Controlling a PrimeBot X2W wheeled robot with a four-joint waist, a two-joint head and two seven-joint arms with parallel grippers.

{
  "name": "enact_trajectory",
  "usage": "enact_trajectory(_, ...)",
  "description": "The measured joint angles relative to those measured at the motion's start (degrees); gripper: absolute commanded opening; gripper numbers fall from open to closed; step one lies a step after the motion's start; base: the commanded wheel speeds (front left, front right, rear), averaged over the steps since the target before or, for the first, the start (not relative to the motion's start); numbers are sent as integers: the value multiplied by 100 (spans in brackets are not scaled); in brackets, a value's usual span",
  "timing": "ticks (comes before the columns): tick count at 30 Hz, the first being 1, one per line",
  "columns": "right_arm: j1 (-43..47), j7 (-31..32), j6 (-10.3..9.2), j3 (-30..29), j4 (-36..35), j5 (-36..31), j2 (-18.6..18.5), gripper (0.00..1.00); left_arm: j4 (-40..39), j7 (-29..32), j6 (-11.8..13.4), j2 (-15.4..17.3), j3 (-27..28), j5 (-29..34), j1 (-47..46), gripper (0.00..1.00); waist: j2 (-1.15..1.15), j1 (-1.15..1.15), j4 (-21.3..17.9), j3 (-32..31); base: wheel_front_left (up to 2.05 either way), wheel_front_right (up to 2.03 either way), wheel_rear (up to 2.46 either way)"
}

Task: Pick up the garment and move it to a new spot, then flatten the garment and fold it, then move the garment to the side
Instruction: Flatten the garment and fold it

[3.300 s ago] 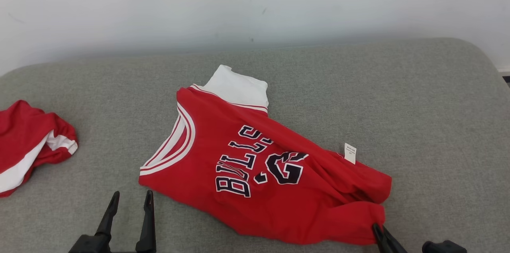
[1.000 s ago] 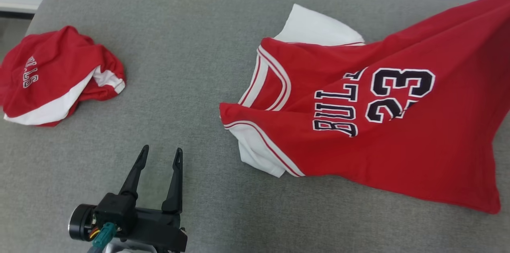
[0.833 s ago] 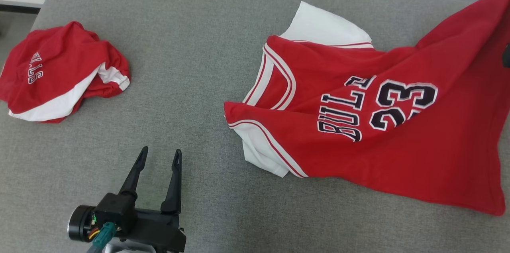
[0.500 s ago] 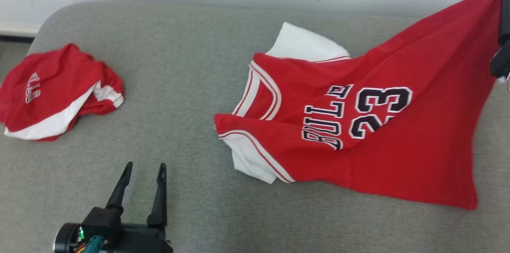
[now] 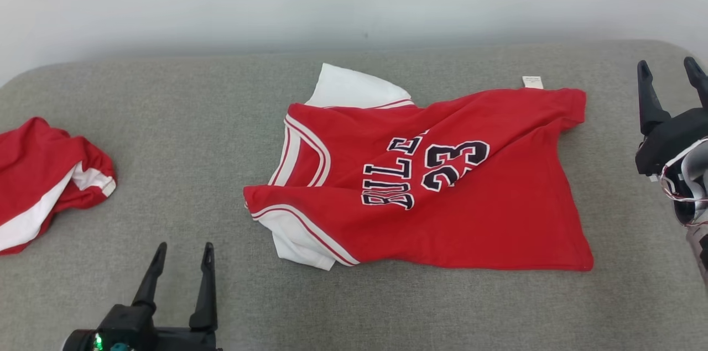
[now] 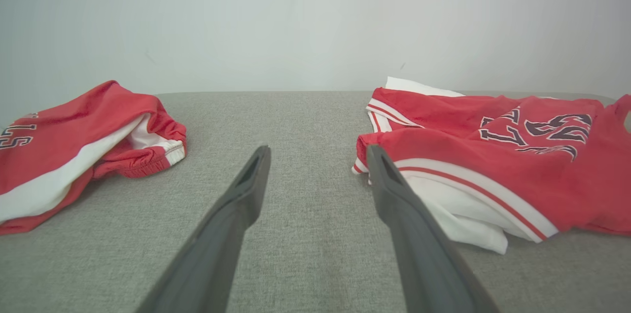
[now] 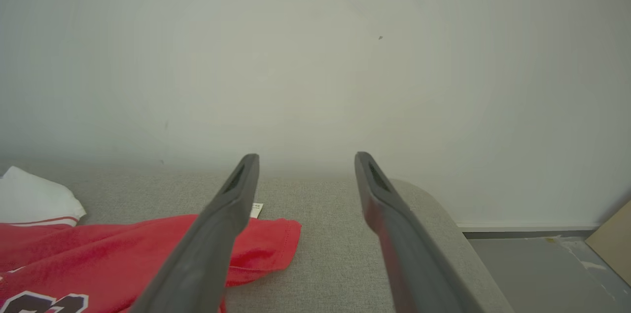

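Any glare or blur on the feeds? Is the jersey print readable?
Head view: even, soft light, no glare; jersey print sharp. Left wrist view: print foreshortened, near parts of the fingers soft. Right wrist view: hazy where wall meets cushion.

A red basketball jersey (image 5: 442, 213) is laid out near the middle of the grey padded surface (image 5: 166, 135), mostly flat but not smoothed. Its neckline (image 5: 301, 152), trimmed in white and red bands, is turned to the left, and its hem to the right. Black lettering and the number 23 (image 5: 456, 163), both edged in white, are broken by diagonal creases. One white sleeve (image 5: 354, 88) is seen at the far shoulder. A second white sleeve (image 5: 293, 240) is partly tucked under the near shoulder. A white care label (image 5: 532, 82) is exposed at the far right corner.
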Motion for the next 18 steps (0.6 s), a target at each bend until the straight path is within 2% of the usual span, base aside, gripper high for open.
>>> enact_trajectory(5, 348, -227, 0, -12, -432, 148, 94, 100, 9, 0, 8, -44, -55, 26, 62, 100, 0, 0, -74, -143, 0, 0, 0)
enact_trajectory(8, 765, -269, 0, -243, -924, 188, 129, 100, 38, 0, -1, -36, -30, 22, 110, 100, 0, 0, -115, -232, 0, 0, 0)
enact_trajectory(11, 1343, -289, 0, -699, -1767, 224, 221, 100, 42, 0, -14, -43, -32, 22, 117, 100, -1, 0, -157, -296, 0, 0, 0)
enact_trajectory(13, 1847, -289, 0, -929, -2324, 22, 294, 100, 40, 0, -16, -46, -33, 22, 126, 100, -1, 0, -179, -324, 0, 0, 0)
enact_trajectory(18, 3075, -290, 0, -1546, -3535, -254, 835, 100, 30, 0, -15, -71, -31, 23, 201, 100, 0, 1, -216, -361, 0, 0, 0)
